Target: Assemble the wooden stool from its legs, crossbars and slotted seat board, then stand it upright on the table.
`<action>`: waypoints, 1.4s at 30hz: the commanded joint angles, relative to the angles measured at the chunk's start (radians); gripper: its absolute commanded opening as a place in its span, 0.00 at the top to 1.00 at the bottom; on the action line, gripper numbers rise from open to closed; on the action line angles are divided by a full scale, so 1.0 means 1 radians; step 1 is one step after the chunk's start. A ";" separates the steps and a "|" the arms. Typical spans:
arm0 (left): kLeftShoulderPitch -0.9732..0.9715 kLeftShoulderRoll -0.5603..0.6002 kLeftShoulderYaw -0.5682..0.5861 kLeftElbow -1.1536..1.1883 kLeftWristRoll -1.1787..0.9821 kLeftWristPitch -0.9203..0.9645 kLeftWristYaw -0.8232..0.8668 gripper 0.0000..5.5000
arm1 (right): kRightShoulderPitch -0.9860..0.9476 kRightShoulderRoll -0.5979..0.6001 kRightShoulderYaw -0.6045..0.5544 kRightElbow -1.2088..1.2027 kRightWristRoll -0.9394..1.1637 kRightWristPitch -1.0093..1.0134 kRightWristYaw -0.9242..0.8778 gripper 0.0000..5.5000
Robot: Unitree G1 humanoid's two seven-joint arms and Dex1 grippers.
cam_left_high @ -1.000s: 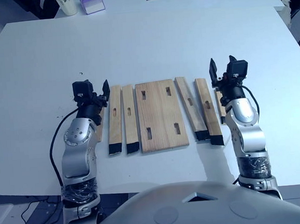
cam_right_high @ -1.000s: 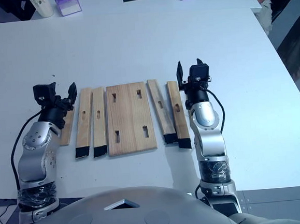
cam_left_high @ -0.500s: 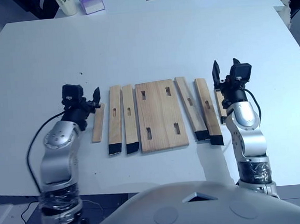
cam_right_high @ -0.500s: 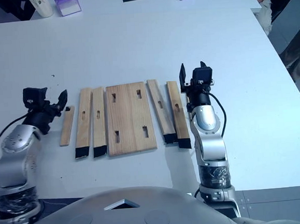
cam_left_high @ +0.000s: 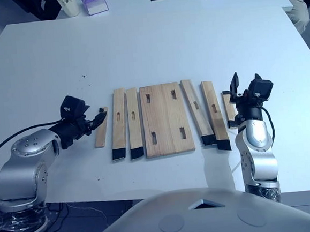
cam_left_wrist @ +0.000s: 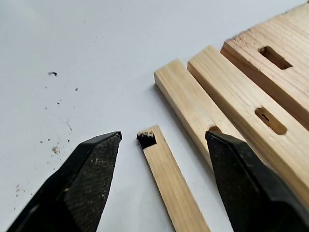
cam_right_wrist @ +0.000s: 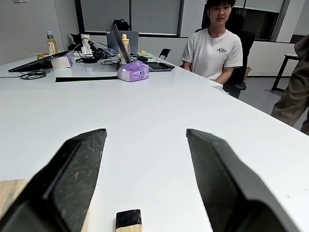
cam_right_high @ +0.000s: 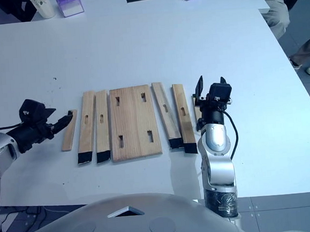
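The left gripper (cam_left_wrist: pixel 163 137) lies low over the bench (cam_left_high: pixel 149 46) with its fingers (cam_left_wrist: pixel 91 179) spread, one on each side of the far end of the left crossbar (cam_left_wrist: pixel 170 181) and touching neither side of it. The right gripper (cam_left_high: pixel 242 87) is spread as well, held level above the right crossbar (cam_left_high: pixel 228 108), whose black tip (cam_right_wrist: pixel 128 220) shows between and below the two fingers. Between the crossbars, toward the near edge and about midway along it, the other parts lie flat in a row: two legs (cam_left_high: pixel 118 121) just beside the left crossbar, then the seat board (cam_left_high: pixel 166 119) with its four slots facing up, then two more legs before the right crossbar. Each leg has its black end toward the near edge. At the far edge stands a purple tissue box (cam_right_wrist: pixel 133 72) with a tissue sticking out of the top. Since a second ago the left arm has swung out toward the left edge, uncovering the left crossbar, and the right gripper has drawn back toward the near right corner. The wooden parts lie as they did.
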 commanded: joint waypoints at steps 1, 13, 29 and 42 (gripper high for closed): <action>0.067 0.020 -0.022 -0.023 0.026 0.007 0.014 0.41 | 0.007 -0.009 -0.004 -0.013 -0.003 0.018 0.011 0.45; 0.156 -0.041 -0.075 -0.053 0.079 -0.039 0.090 0.41 | 0.015 -0.008 -0.001 -0.016 -0.005 0.022 0.013 0.45; 0.204 -0.096 -0.119 0.051 0.139 -0.073 0.162 0.41 | 0.018 -0.012 0.007 -0.008 -0.007 0.031 0.026 0.45; 0.217 -0.101 -0.113 0.102 0.095 -0.046 0.136 0.69 | -0.002 -0.020 0.001 -0.011 -0.007 0.051 0.041 0.45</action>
